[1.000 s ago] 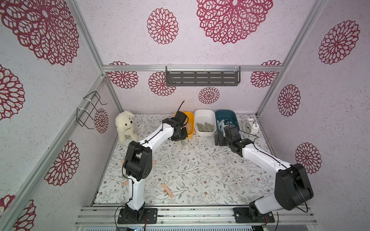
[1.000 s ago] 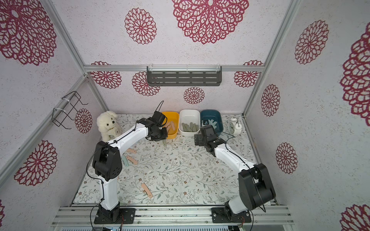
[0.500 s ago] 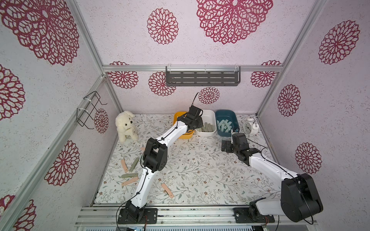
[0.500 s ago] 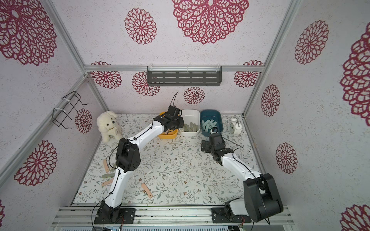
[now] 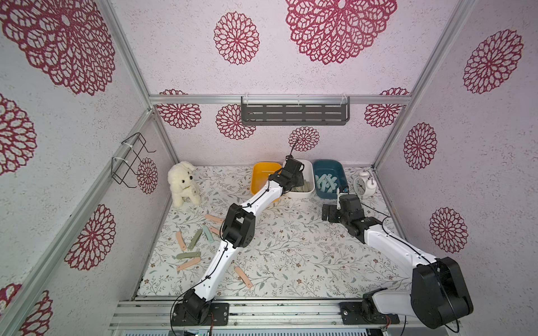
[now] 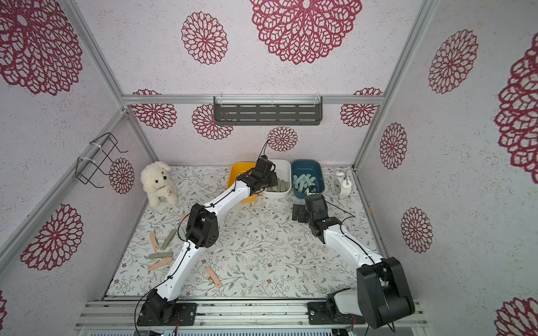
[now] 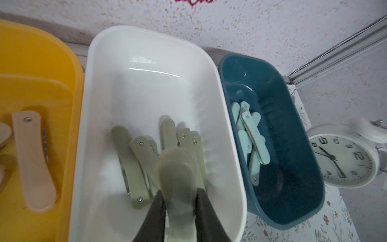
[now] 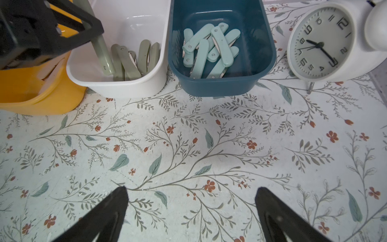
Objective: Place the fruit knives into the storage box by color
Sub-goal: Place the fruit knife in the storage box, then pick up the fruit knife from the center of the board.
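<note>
One olive knife (image 7: 176,167) hung pinched in the left end effector (image 7: 179,191), long axis pointing down into the white tub (image 7: 146,52) directly beneath; the right end effector (image 8: 191,188) stood spread and empty over the table (image 8: 188,136) nearby.

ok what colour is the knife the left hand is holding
Olive grey-green knife, clearest in the left wrist view.

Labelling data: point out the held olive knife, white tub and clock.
held olive knife (image 7: 176,167): left wrist view, rounded end.
white tub (image 7: 150,50): left wrist view, inner end wall.
clock (image 8: 320,44): right wrist view, dial centre.
</note>
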### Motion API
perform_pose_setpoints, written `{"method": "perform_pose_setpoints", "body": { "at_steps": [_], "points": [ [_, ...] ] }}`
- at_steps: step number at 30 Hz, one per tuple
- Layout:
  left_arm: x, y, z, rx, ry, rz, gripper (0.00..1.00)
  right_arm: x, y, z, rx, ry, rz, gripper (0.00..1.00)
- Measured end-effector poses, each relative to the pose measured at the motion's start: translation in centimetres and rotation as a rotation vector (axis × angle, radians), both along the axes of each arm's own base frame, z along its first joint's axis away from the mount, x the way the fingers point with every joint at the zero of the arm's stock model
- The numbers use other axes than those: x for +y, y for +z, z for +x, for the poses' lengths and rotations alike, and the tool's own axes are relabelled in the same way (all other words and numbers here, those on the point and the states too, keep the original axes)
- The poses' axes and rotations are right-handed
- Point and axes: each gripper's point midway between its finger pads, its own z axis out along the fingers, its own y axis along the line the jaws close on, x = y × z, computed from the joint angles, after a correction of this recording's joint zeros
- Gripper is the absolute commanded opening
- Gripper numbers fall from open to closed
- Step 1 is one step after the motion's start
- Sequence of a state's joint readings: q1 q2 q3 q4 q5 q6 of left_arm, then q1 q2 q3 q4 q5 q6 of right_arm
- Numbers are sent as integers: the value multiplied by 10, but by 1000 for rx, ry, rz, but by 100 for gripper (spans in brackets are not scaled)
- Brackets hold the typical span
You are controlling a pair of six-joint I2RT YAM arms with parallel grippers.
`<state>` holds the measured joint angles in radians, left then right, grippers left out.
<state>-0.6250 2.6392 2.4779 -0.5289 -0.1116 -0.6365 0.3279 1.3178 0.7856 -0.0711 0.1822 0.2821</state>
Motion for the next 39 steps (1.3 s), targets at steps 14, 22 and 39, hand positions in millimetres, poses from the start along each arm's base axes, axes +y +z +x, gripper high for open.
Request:
{"method": "perform_pose_setpoints", "body": {
  "at_steps": [14, 22, 39],
  "points": [
    [3, -31, -23, 70, -21, 80, 67, 4, 3, 3, -15, 12, 21, 99],
    [15, 33, -48, 62, 1, 80, 95, 5, 1, 0, -1, 21, 27, 99],
    [187, 6, -293, 567, 255, 223, 92, 87, -64, -87, 171, 266, 24, 99]
  ]
}}
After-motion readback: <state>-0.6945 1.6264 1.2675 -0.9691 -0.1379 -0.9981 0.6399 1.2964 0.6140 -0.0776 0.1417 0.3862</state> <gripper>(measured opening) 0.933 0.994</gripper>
